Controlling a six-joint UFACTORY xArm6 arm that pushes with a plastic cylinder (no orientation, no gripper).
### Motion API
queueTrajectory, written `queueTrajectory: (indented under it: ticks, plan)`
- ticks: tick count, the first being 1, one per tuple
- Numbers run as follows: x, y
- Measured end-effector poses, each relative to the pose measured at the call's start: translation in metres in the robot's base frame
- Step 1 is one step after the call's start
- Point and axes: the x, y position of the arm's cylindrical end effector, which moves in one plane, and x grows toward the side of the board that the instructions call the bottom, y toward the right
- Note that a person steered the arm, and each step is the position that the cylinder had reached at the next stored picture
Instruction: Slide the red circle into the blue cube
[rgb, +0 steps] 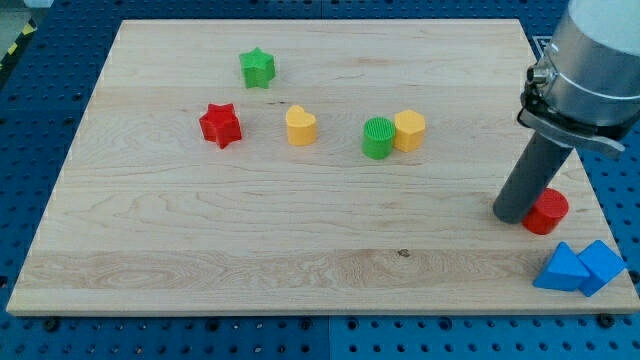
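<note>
My tip (513, 214) touches the red circle (548, 212) — blue cube (600, 266) near; no pincer shows.

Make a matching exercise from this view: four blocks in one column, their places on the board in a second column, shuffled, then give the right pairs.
Blocks:
1. green star
2. red circle
3. yellow hexagon
4. red star

Places:
A. touching the green circle, on its right in the view
B. left of the yellow heart
C. nearest the view's top
D. right beside my tip, above the blue blocks

Pairs: 1-C, 2-D, 3-A, 4-B
</note>
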Motion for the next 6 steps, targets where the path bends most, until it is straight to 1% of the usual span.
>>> queueTrajectory:
  ticks: [2, 3, 4, 6]
  plan:
    - [-0.023, 0.026]
    - [-0.013, 0.050]
    - [0.006, 0.050]
    - [0.008, 0.050]
